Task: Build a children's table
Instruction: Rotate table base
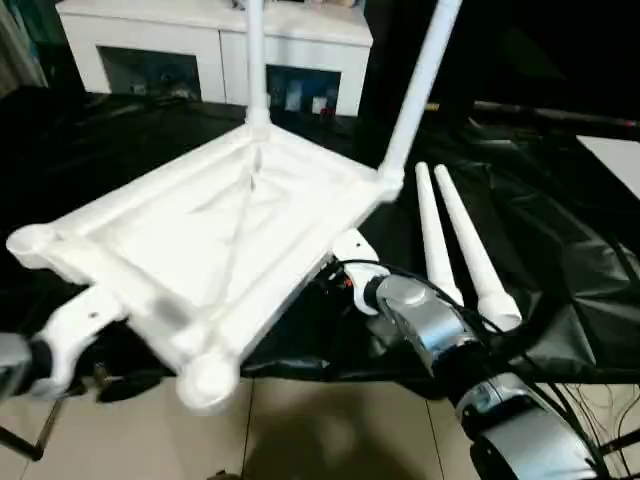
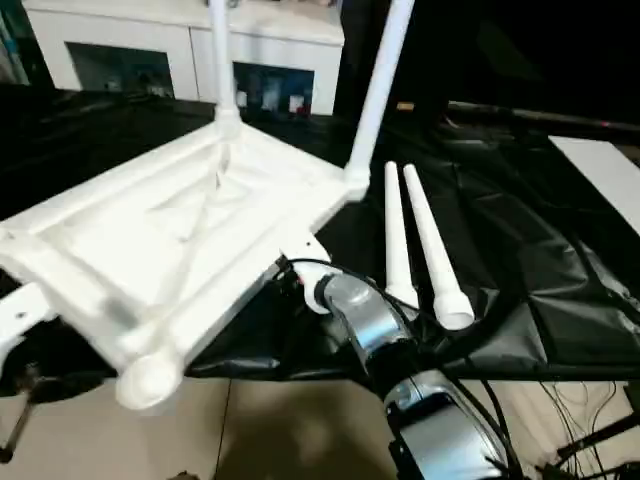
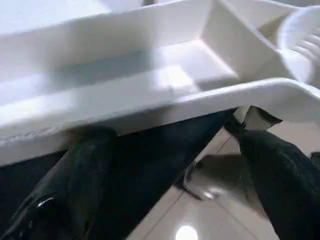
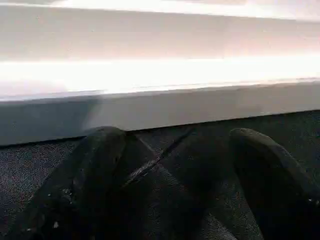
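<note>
Tabletop: the white plastic tabletop (image 1: 215, 250) lies upside down, ribbed underside up, tilted over the near edge of a work surface draped in black cloth (image 1: 560, 260); its nearest corner socket (image 1: 208, 378) hangs out over the tiled floor (image 1: 330, 430).
Fitted legs: two white tube legs stand in the far corner sockets, one upright (image 1: 255, 60), one leaning to the right (image 1: 420, 80); both run off the top of the picture.
Loose legs: two more legs (image 1: 455, 240) lie side by side on the black cloth, just right of the tabletop (wide ends toward the robot), apart from it.
Left pincer: the left pincer (image 3: 165, 150) has its two black fingers (image 3: 85, 165) spread wide, just under the tabletop's rim; whether they touch it I cannot tell, and nothing sits between them.
Right pincer: the right pincer (image 4: 175, 165) is also spread wide and empty, its fingers (image 4: 95, 165) low over the black cloth and close before the tabletop's long white side.
In the way: in the head views the tabletop partly covers both pincers; the silver right forearm (image 1: 440, 340) reaches in beneath its right edge, and a white part of the left arm (image 1: 75, 325) shows beneath its left edge.
Around: a white cabinet with glass doors (image 1: 215, 55) stands behind; a white slab (image 1: 615, 160) is cut off at the right edge.
Hard to make out: the cabinet's contents are blurred.
</note>
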Controlling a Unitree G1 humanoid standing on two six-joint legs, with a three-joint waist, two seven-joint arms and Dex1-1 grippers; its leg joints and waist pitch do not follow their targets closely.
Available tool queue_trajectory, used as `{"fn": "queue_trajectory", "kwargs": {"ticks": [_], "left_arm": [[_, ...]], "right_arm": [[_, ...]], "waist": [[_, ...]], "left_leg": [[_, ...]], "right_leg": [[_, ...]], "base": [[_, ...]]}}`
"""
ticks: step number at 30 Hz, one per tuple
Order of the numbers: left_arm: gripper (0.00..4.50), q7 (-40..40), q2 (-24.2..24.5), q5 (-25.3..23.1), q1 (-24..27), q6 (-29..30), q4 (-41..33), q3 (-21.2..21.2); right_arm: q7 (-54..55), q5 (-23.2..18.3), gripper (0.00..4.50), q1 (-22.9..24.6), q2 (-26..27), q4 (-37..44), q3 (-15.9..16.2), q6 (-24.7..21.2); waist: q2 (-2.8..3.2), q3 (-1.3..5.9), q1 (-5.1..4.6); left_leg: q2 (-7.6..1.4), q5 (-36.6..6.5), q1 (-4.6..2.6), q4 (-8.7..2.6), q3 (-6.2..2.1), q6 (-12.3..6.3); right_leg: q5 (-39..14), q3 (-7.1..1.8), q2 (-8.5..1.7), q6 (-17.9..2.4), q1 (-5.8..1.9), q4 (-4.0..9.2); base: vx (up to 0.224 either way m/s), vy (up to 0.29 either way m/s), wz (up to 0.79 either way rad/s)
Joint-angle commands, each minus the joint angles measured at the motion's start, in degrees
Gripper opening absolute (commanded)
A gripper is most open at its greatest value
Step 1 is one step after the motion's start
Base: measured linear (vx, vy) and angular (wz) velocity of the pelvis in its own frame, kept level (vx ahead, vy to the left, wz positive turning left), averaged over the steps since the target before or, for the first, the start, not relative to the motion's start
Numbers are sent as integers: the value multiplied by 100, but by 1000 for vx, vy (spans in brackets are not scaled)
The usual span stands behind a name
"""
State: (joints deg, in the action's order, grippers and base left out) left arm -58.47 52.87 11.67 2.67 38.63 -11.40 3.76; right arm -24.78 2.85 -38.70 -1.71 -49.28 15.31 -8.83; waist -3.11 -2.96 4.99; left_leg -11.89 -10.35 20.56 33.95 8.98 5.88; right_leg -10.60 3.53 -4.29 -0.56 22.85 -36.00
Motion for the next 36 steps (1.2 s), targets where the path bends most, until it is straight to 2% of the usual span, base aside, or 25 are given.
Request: {"fn": "queue_trajectory", "kwargs": {"ticks": [1,3,10,11,13,14,15,16,17,18,19,20,21,22,23,24,25,26,27,28,29,30,31,32,36], "left_arm": [[442,13,-146,220,-321,-24,-376,-181],[442,11,-311,183,-551,-24,-345,-429],[442,190,-1003,-245,-1223,-363,346,-1134],[442,276,-1258,-433,-1451,-555,674,-1363],[442,348,-1394,-540,-1575,-657,860,-1481],[442,512,-1614,-688,-1764,-772,1147,-1602],[442,579,-1701,-745,-1839,-815,1259,-1647],[442,705,-1825,-842,-1972,-933,1463,-1728],[442,978,-2132,-1001,-2281,-1104,1908,-1860],[442,1061,-2219,-1052,-2377,-1176,2044,-1904],[442,1352,-2575,-1177,-2768,-1351,2567,-1997],[442,1414,-2678,-1205,-2894,-1421,2727,-2019],[442,1438,-2773,-1229,-3026,-1534,2893,-2044],[442,1458,-2857,-1258,-3159,-1640,3054,-2072],[442,1474,-2926,-1268,-3250,-1698,3159,-2086],[442,1512,-3078,-1294,-3456,-1821,3411,-2112],[442,1530,-3156,-1319,-3566,-1912,3583,-2120],[442,1556,-3257,-1370,-3730,-2050,3815,-2154],[442,1588,-3332,-1411,-3869,-2155,4022,-2175],[442,1635,-3383,-1459,-3970,-2252,4177,-2200],[442,1713,-3471,-1529,-4136,-2419,4420,-2233],[442,1753,-3545,-1547,-4250,-2504,4553,-2239],[442,1734,-3611,-1518,-4325,-2608,4660,-2222],[442,1707,-3674,-1461,-4365,-2702,4710,-2183],[442,1390,-3868,-833,-4062,-2923,4078,-1793]], "right_arm": [[-173,-44,379,-195,67,-117,-69,243],[-241,-20,379,-257,60,-209,-47,396],[-387,-88,379,-157,-235,292,-133,431],[-442,-115,379,-25,-406,687,-185,338],[-473,-118,379,54,-495,904,-228,297],[-460,-141,379,204,-627,1296,-311,161],[-453,-150,379,263,-678,1449,-345,107],[-426,-170,379,338,-743,1649,-414,33],[-332,-206,379,563,-903,2233,-586,-195],[-302,-219,379,631,-948,2408,-641,-262],[-204,-262,379,907,-1120,3117,-853,-547],[-185,-278,379,985,-1168,3329,-918,-652],[-165,-297,379,1060,-1212,3519,-976,-752],[-138,-297,379,1119,-1253,3671,-1027,-829],[-125,-293,379,1183,-1287,3812,-1067,-891],[-97,-275,379,1319,-1361,4103,-1146,-1018],[-92,-266,379,1394,-1396,4273,-1177,-1109],[-75,-214,379,1521,-1452,4507,-1220,-1239],[-56,-174,379,1601,-1483,4653,-1248,-1349],[-32,-146,379,1686,-1499,4783,-1270,-1448],[12,-105,379,1820,-1516,4972,-1308,-1604],[70,-57,379,1952,-1515,5122,-1338,-1733],[127,-45,379,2059,-1522,5276,-1351,-1879],[184,-59,379,2138,-1517,5383,-1375,-2008],[670,-23,379,2394,-1312,5776,-1588,-2726]], "waist": [[227,295,-59],[256,296,-49],[250,308,-57],[267,303,-47],[311,324,-19],[306,344,-40],[266,336,-28],[400,355,-5],[364,328,-43],[372,354,-2],[477,372,11],[395,379,37],[540,375,16],[480,376,-11],[549,395,-40],[561,370,-101],[566,387,-75],[748,426,-63],[781,418,-102],[702,409,-138],[713,417,-160],[833,427,-195],[803,434,-197],[842,443,-221],[885,461,-285]], "left_leg": [[-101,-2229,-100,-504,-4,377],[-92,-2191,-105,-492,0,382],[-72,-1977,-67,-479,11,350],[-65,-1965,-86,-471,21,329],[-73,-1956,-115,-452,23,332],[-67,-1813,-38,-462,-1,323],[-55,-1629,-37,-453,21,273],[-54,-1631,-93,-420,26,292],[-32,-1618,-63,-426,36,248],[-37,-1521,-106,-404,64,216],[-34,-1494,-103,-383,41,237],[-27,-1337,-85,-373,58,163],[-4,-1253,-20,-375,39,161],[2,-1245,8,-379,47,138],[4,-1212,7,-360,36,138],[46,-1218,57,-350,41,105],[49,-1141,53,-337,34,93],[31,-1057,21,-307,19,43],[44,-1058,53,-301,16,12],[61,-1035,68,-306,34,-35],[76,-966,74,-290,37,-82],[81,-883,82,-273,28,-141],[83,-836,90,-261,29,-168],[93,-741,108,-256,26,-221],[77,-579,147,-253,17,-374]], "right_leg": [[-1723,-277,-289,-958,-132,437],[-1689,-276,-287,-982,-129,433],[-1579,-268,-267,-966,-182,437],[-1575,-264,-247,-916,-182,471],[-1485,-277,-263,-934,-165,437],[-1397,-269,-279,-940,-244,404],[-1328,-271,-255,-866,-244,441],[-1207,-285,-264,-922,-196,414],[-1186,-281,-225,-922,-232,444],[-1032,-285,-218,-908,-208,478],[-903,-284,-234,-974,-215,414],[-798,-286,-218,-932,-251,435],[-760,-280,-226,-928,-288,422],[-799,-273,-224,-906,-310,446],[-784,-265,-225,-918,-308,451],[-821,-253,-199,-916,-351,485],[-845,-251,-213,-897,-361,470],[-759,-261,-240,-960,-326,433],[-728,-247,-230,-991,-357,440],[-718,-244,-197,-966,-365,494],[-676,-245,-190,-977,-374,492],[-603,-238,-194,-1012,-379,485],[-575,-237,-202,-1014,-394,490],[-510,-231,-199,-1040,-402,498],[-664,-209,-231,-1155,-411,479]], "base": [[0,0,0],[0,0,0],[0,0,0],[0,0,0],[0,0,0],[0,0,0],[0,0,0],[0,0,0],[0,0,0],[0,0,0],[0,0,0],[0,0,0],[0,0,0],[0,0,0],[0,0,0],[0,0,0],[0,0,0],[0,0,0],[0,0,0],[0,0,0],[0,0,0],[0,0,0],[0,0,0],[0,0,0],[0,0,0]]}}
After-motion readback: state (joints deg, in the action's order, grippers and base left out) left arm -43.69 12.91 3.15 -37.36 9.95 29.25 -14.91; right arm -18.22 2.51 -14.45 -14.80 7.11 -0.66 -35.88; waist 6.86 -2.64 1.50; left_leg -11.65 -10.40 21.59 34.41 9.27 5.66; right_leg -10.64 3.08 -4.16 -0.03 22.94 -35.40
